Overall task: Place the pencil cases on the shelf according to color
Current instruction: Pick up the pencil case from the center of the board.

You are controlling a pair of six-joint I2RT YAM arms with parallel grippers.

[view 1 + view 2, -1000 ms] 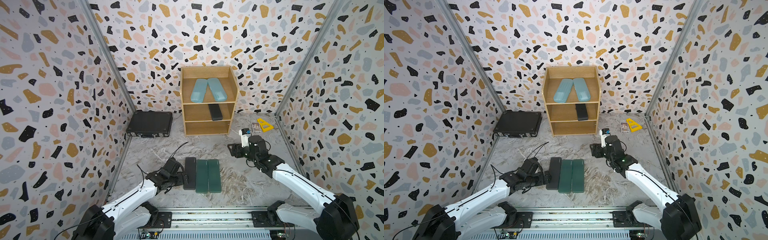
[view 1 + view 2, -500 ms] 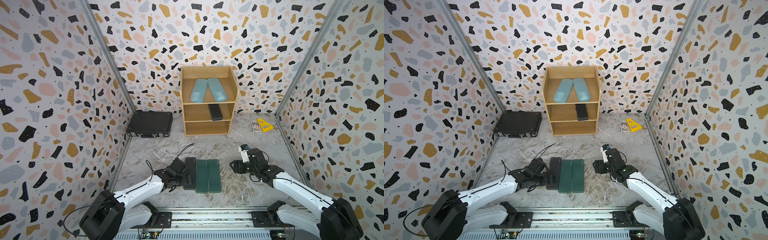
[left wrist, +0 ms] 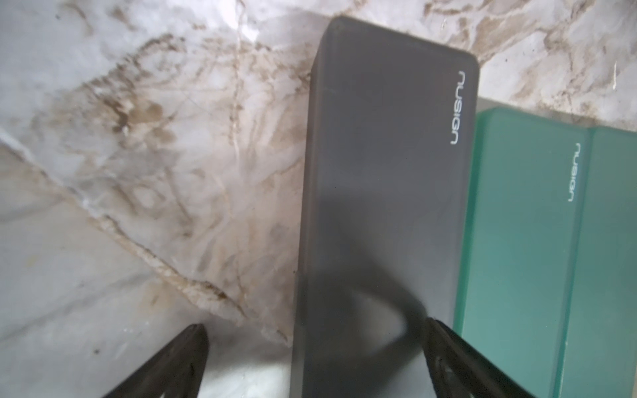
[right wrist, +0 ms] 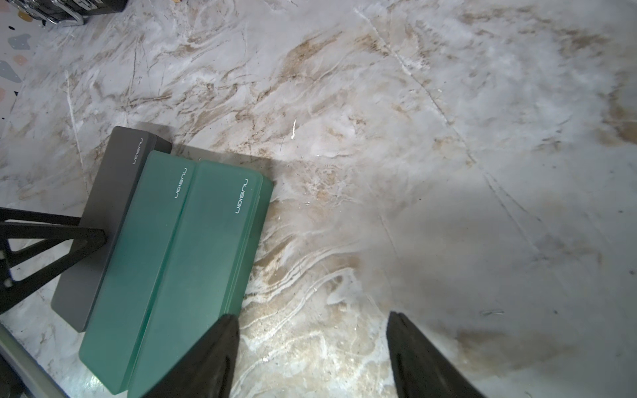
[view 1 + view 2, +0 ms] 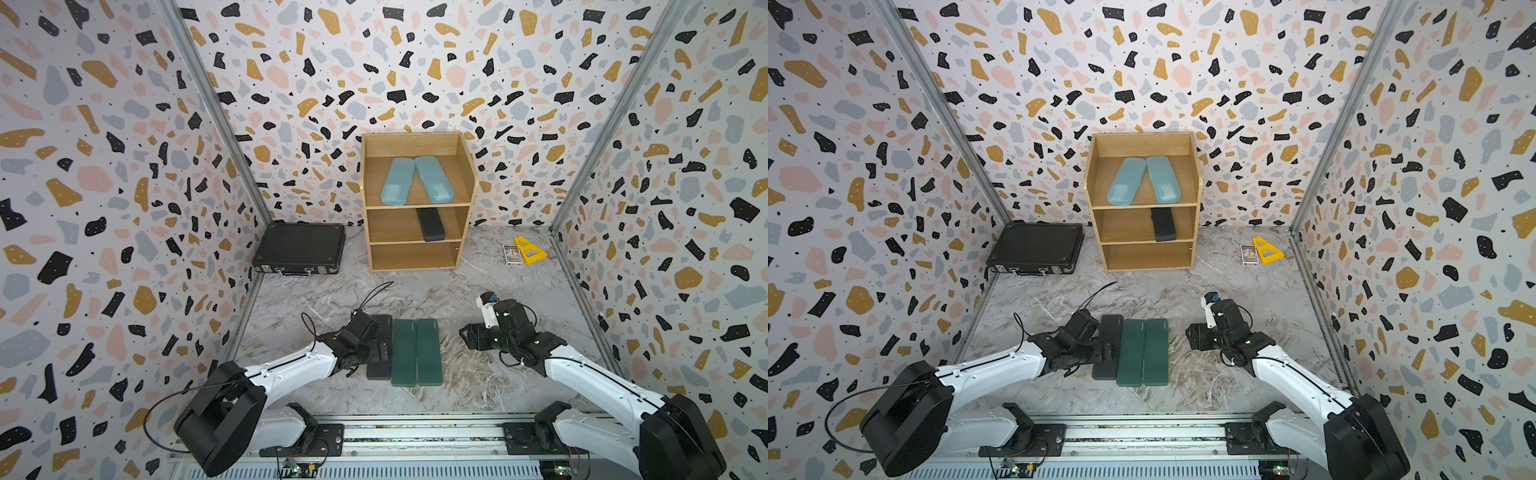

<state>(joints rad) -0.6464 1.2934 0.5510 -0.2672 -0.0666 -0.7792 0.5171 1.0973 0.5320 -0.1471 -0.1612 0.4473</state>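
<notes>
Marble-print tabletop (image 5: 415,299), terrazzo walls (image 5: 124,166). The black pencil case (image 3: 379,206) lies flat on the table, touching the green cases (image 5: 404,351). Left gripper (image 3: 315,327) brackets it, jaws wide, gripping nothing. One finger (image 3: 444,344) sits at the black-green seam: best wedge in cleanly, then squeeze across the width. Right gripper (image 4: 310,318) open, empty, beside the greens. Shelf (image 5: 417,206) waits, its middle tier holding the other black case (image 5: 431,224). A second ago the left sat short; the right, further out.
</notes>
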